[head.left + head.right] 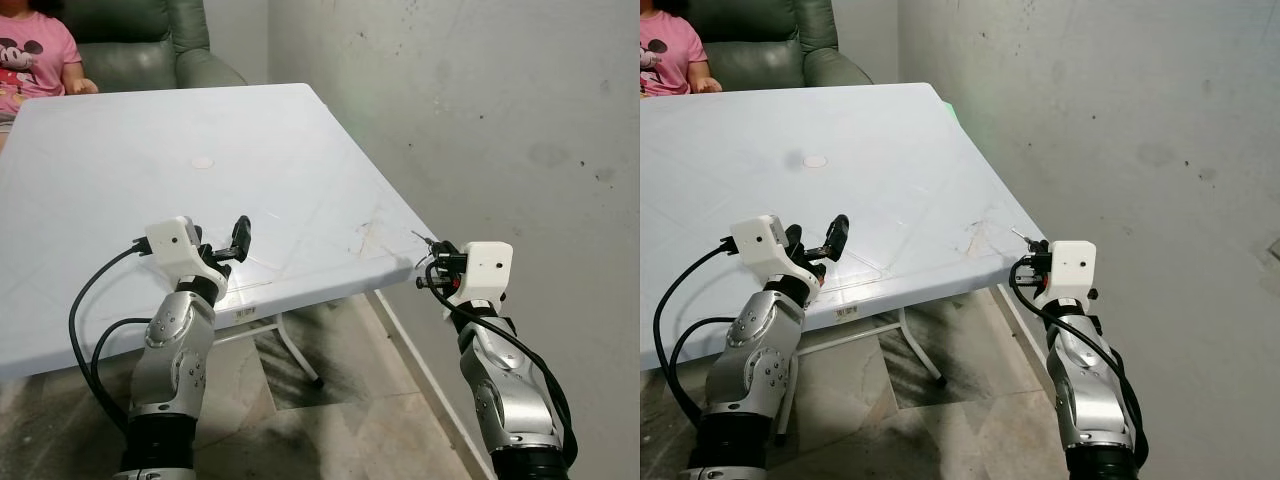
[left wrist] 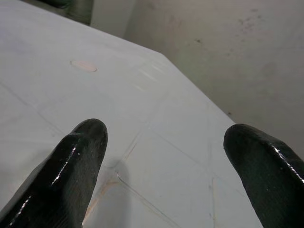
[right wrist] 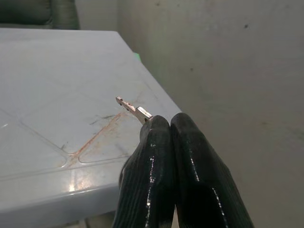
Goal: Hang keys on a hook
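Observation:
My right gripper (image 3: 169, 121) is shut on a small metal key (image 3: 134, 109), whose notched blade sticks out past the fingertips. It holds the key (image 1: 420, 238) just off the near right corner of the white table (image 1: 300, 150), at about tabletop height. My left gripper (image 1: 240, 238) hovers low over the table's near edge, left of the middle. Its two black fingers (image 2: 78, 156) stand wide apart and open with nothing between them.
A grey plaster wall (image 1: 500, 120) runs close along the table's right side. At the far left a person in a pink shirt (image 1: 30, 60) sits by a green armchair (image 1: 150, 45). A small round mark (image 1: 203, 161) lies mid-table. Table legs (image 1: 295, 355) stand on the floor below.

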{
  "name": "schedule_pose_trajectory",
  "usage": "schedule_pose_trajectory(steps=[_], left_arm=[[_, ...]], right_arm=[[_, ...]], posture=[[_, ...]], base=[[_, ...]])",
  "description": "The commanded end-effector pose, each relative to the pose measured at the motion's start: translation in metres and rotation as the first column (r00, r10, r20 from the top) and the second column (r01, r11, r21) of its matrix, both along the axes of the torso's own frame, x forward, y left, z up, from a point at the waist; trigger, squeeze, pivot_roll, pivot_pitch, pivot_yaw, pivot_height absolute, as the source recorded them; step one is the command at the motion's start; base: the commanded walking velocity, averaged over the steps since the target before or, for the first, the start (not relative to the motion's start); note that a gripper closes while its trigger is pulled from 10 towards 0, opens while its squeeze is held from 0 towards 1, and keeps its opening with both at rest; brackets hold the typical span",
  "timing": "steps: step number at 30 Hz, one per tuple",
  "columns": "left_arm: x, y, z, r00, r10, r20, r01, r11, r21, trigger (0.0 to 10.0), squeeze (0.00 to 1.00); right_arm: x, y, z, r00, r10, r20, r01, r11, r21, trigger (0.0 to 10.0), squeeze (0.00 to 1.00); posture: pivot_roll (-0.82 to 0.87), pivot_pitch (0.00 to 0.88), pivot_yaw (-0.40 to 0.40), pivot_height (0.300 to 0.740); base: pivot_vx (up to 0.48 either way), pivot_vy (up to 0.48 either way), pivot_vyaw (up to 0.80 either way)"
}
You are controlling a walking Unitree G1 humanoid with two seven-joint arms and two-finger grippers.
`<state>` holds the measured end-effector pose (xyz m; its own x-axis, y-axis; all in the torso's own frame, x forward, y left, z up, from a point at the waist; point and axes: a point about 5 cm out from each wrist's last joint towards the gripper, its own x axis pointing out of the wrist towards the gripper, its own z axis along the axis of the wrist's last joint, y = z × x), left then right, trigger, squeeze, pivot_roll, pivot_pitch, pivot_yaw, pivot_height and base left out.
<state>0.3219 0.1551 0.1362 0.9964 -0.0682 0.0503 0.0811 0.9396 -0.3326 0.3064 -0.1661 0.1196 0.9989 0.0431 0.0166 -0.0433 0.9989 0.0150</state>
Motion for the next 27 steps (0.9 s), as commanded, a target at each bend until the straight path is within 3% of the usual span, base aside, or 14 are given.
schedule_pose_trajectory(steps=[1, 27], left_arm=[[0.0000, 0.0019, 0.0036, 1.000, 0.010, 0.013, -0.010, 1.000, 0.003, 10.0, 0.00], [-0.0004, 0.0001, 0.0061, 1.000, 0.017, 0.015, -0.018, 1.000, 0.023, 10.0, 0.00]], right_arm=[[0.0017, 0.0014, 0.0040, 1.000, -0.002, 0.017, 0.002, 1.000, 0.007, 10.0, 0.00], [0.0031, 0.0022, 0.0059, 1.000, 0.003, 0.022, -0.003, 1.000, 0.006, 10.0, 0.00]], posture=[[0.05, 0.017, -0.078, 0.732], [0.05, 0.028, -0.083, 0.732]], base=[[0.000, 0.420, -0.69], [0.000, 0.013, -0.69]])
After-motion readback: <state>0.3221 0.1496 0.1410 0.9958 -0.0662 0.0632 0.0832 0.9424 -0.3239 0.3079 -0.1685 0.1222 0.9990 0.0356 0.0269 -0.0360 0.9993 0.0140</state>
